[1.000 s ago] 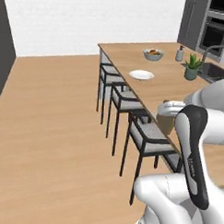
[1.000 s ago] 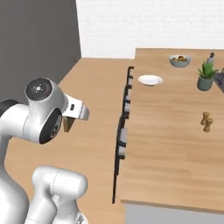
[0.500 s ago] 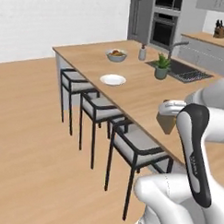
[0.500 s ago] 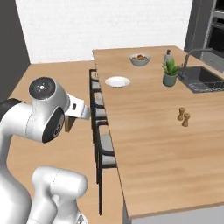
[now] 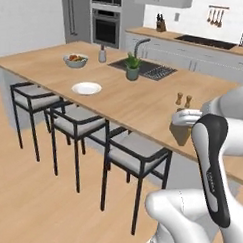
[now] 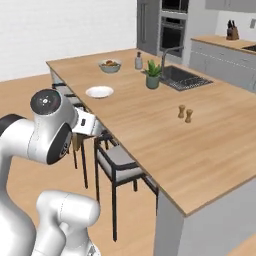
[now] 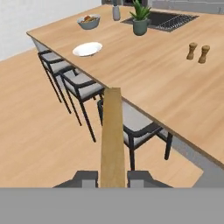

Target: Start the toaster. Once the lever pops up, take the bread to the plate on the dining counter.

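Hand view, left to right: plain round white flat plate (image 7: 87, 49) sits near the edge of the long light-wood dining counter (image 7: 148, 83), blue-grey fruit bowl (image 7: 89, 21) behind it. Flat tan-brown bread slice (image 7: 113, 135) stands edge-on, clamped between the two-finger gripper (image 7: 113, 178) tips, held over the dark stools (image 7: 78, 85), well apart from the plate. Potted green plant (image 7: 140, 17) beside the dark inset sink (image 7: 164, 19); two small wooden shakers (image 7: 197, 51) at right.
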